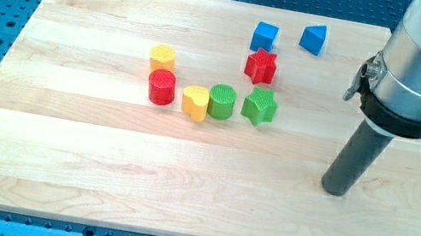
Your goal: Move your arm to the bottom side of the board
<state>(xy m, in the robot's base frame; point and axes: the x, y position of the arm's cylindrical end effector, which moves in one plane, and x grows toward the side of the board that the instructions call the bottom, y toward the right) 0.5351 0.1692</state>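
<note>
Camera view | my tip (335, 190) right of green star (260, 106) | apart

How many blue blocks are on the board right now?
2. A blue cube and a blue triangular block, side by side near the view's top, right of centre. None appears hidden.

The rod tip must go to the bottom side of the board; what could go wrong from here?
1. My tip stands near the board's right edge; drifting right could carry it off the wood.
2. Veering far left could strike the green star, the nearest block, though the straight way down looks free.
</note>
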